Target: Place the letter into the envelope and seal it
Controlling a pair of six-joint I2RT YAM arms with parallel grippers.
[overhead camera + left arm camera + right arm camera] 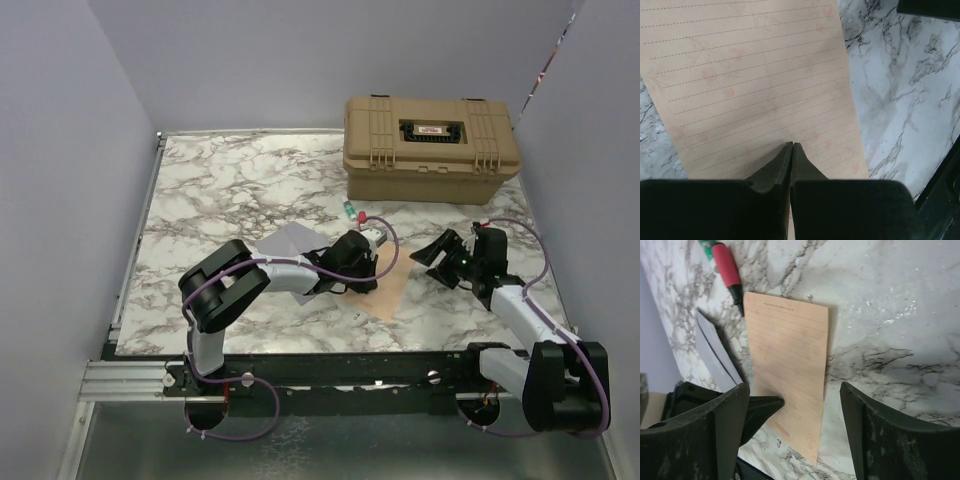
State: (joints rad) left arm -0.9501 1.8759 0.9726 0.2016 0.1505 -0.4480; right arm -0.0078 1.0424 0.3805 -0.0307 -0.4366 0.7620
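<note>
One letter: tan lined sheet (755, 85), flat on the marble worktop (230, 180) towards the front.
Envelope: grey (285, 243), just beside the sheet and partly under the left arm.
Left pincer (792, 145): fingers together, tips down on the sheet's middle; I cannot tell whether any paper is caught between them.
Right pincer (794, 387): fingers wide apart just right of the sheet, holding nothing.
Risk, slip: thin paper on smooth marble may skate off under a dragging tip.
Risk, crease: hard downward pressure could buckle the edge, so it jams at the envelope's mouth.
Risk, pen (725, 262): lying at the far corner, it may get shoved.
Risk, clash: both pincers work close together.
</note>
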